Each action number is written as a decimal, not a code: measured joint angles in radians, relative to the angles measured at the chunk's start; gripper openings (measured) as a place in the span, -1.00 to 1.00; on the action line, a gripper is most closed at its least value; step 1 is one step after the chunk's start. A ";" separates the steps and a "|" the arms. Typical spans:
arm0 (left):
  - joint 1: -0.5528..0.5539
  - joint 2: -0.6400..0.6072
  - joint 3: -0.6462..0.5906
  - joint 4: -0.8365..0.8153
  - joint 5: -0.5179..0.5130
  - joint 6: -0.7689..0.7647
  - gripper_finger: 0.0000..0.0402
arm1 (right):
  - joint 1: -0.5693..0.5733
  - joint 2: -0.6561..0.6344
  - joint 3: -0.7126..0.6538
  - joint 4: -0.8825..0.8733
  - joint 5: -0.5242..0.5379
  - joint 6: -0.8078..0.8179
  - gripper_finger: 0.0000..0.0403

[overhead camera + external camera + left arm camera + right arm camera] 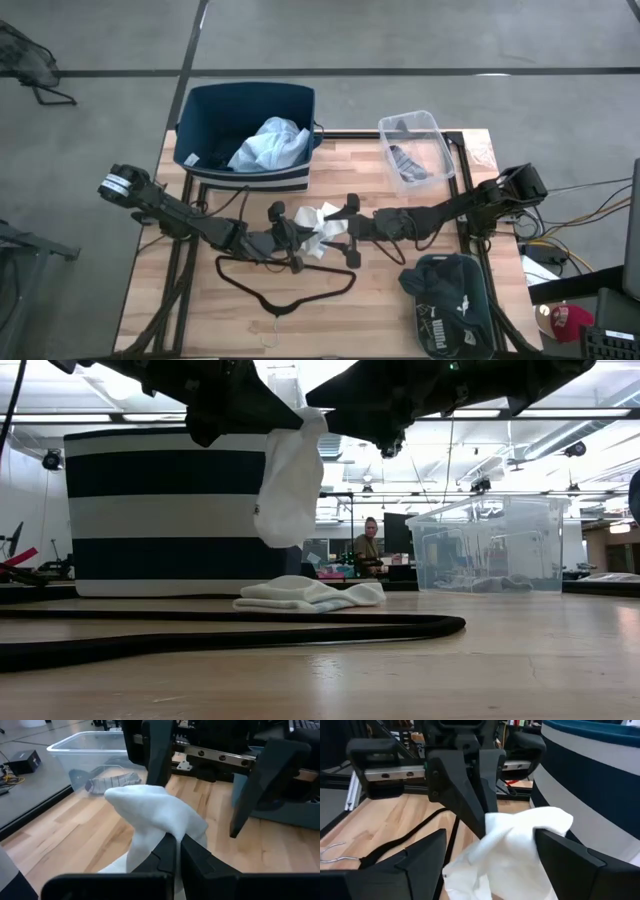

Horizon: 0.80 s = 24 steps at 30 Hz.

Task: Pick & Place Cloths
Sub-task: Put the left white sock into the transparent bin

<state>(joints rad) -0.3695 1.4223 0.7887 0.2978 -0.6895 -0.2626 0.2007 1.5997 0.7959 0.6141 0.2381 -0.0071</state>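
White sock (290,480) hanging mid-table, pinched in left gripper (292,240), fingers clamped together on its top edge. Second white piece (310,593) lying on wooden table (400,310) beneath. Right gripper (350,232) facing it, fingers spread wide either side of cloth, gripping nothing. Advisable: close right gripper on cloth first, then let go with left here in mid-air, leaving cloth to right gripper.

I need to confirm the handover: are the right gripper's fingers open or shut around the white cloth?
Open. The right gripper has its fingers spread either side of the white cloth, which the left gripper pinches.
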 joint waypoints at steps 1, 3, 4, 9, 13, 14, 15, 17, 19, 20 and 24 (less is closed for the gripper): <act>0.000 0.000 0.000 0.004 0.000 0.000 -0.93 | 0.000 -0.001 0.000 0.001 0.000 0.001 0.42; 0.000 0.000 0.000 0.012 0.004 0.002 -0.93 | 0.000 -0.004 0.000 -0.003 -0.001 0.012 0.34; 0.000 0.000 0.000 0.012 0.009 0.004 -0.93 | 0.000 -0.004 0.000 0.000 0.000 0.018 0.29; -0.001 0.000 0.000 0.031 0.017 0.006 -0.93 | 0.000 0.002 0.001 0.003 -0.001 0.020 -0.01; -0.001 0.000 0.000 0.032 0.022 0.006 -0.93 | 0.000 0.006 0.004 0.002 -0.001 0.021 -0.31; -0.001 0.000 0.000 0.033 0.022 0.006 -0.93 | 0.000 0.006 0.005 0.003 -0.001 0.019 -0.40; -0.001 0.000 0.000 0.033 0.022 0.006 -0.93 | 0.000 0.006 0.005 0.002 -0.001 0.017 -0.48; -0.001 0.000 0.000 0.032 0.022 0.006 -0.93 | 0.000 0.006 0.005 0.002 -0.001 0.008 -0.67; -0.001 0.000 0.000 0.032 0.021 0.003 -0.91 | 0.000 0.006 0.005 0.002 -0.003 0.000 -0.86; -0.001 0.000 0.000 0.031 0.022 0.003 -0.90 | 0.000 0.006 0.005 0.002 -0.003 -0.001 -0.90; -0.001 0.000 -0.001 0.030 0.026 0.003 -0.84 | 0.000 0.006 0.005 -0.005 -0.004 0.000 -0.92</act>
<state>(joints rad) -0.3702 1.4223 0.7880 0.3275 -0.6640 -0.2600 0.2005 1.6057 0.8009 0.6090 0.2345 -0.0075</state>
